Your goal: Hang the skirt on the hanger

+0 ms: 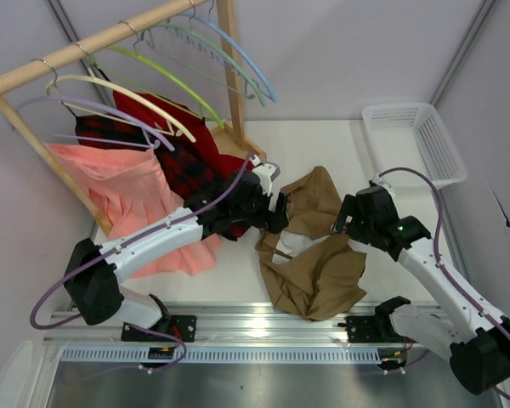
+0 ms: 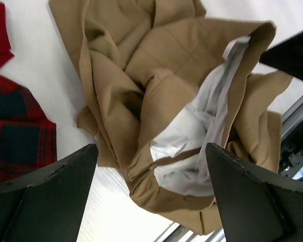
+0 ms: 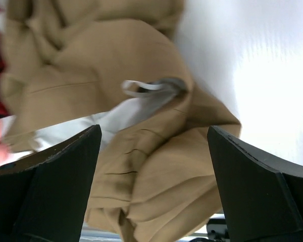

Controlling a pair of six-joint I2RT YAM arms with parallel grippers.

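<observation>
The tan skirt (image 1: 316,259) lies crumpled on the table's middle, with its white lining showing. My left gripper (image 1: 278,212) is open at the skirt's left edge; in the left wrist view the gripper (image 2: 151,194) hangs over the skirt (image 2: 156,75) near its lined waistband. My right gripper (image 1: 343,223) is open at the skirt's right edge; in the right wrist view the gripper (image 3: 154,176) spans a fold of the skirt (image 3: 91,75) without holding it. The pale sage-green hanger (image 1: 212,47) hangs on the rack at the back.
A wooden rack (image 1: 93,42) at back left holds several hangers, including a lime-green one (image 1: 174,83) and a light blue one (image 1: 246,59). A plaid skirt (image 1: 183,161) and a salmon-pink skirt (image 1: 127,204) hang there. A white basket (image 1: 416,140) stands at back right.
</observation>
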